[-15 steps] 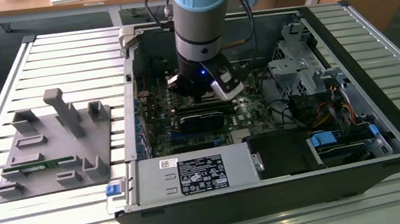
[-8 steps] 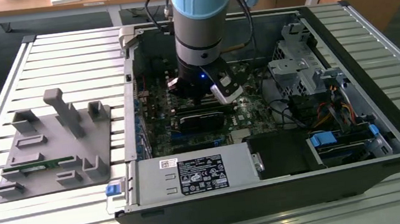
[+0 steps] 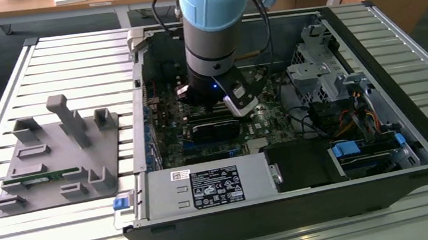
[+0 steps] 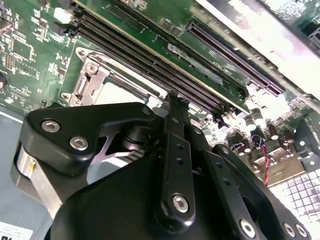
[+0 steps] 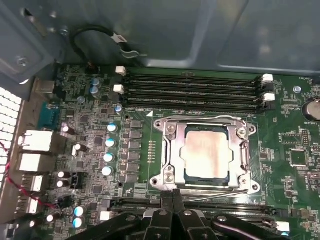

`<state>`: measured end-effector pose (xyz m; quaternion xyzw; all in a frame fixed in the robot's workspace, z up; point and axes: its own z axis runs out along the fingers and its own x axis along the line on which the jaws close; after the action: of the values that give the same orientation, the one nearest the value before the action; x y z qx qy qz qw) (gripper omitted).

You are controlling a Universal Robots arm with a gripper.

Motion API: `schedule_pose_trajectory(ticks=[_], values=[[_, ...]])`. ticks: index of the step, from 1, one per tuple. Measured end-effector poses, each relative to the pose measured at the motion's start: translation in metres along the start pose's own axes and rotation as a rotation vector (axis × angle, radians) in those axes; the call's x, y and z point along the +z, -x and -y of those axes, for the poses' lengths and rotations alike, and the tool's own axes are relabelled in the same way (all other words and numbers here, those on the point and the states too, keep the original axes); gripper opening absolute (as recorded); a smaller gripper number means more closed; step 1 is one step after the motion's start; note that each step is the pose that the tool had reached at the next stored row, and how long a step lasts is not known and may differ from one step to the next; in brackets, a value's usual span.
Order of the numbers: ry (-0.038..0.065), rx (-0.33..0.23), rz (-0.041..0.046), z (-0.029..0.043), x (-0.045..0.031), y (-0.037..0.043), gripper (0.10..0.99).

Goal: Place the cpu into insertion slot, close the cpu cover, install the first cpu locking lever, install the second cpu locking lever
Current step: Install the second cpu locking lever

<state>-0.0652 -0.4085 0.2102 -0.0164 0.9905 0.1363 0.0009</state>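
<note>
The cpu [image 5: 206, 152], a square chip with a pale metal top, lies in the insertion slot [image 5: 184, 150] on the green motherboard. The silvery cpu cover [image 5: 170, 150] lies flat around it, framing the chip. One thin wire lever [image 5: 200, 117] runs along the socket's side towards the memory slots; a second lever [image 5: 220, 193] runs along the opposite side, slightly slanted. My gripper [image 5: 172, 194] has its black fingers pressed together right at the end of that second lever; whether they touch it is unclear. In the second wrist view the fingertip [image 4: 172, 100] hangs beside the socket [image 4: 95, 82]. The gripper [image 3: 214, 105] reaches down into the open case.
Long black memory slots [image 5: 192, 90] lie on one side of the socket, more slots [image 5: 135, 202] by my fingers. Capacitors [image 5: 110, 142] and rear ports [image 5: 35, 150] stand beside it. The case holds a drive cage [image 3: 321, 73] and power supply [image 3: 205, 186]. A grey fixture [image 3: 62, 151] sits at the exterior view's left.
</note>
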Motion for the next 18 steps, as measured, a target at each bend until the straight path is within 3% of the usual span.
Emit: schedule_pose_trajectory(ticks=[4, 11, 18], values=[[0.014, 0.000, 0.0004, 0.0037, 0.0001, -0.0036, 0.106], [0.024, 0.000, 0.0006, 0.0064, 0.0087, -0.0066, 0.106], [0.061, 0.000, 0.0020, 0.0073, 0.0125, -0.0075, 0.106]])
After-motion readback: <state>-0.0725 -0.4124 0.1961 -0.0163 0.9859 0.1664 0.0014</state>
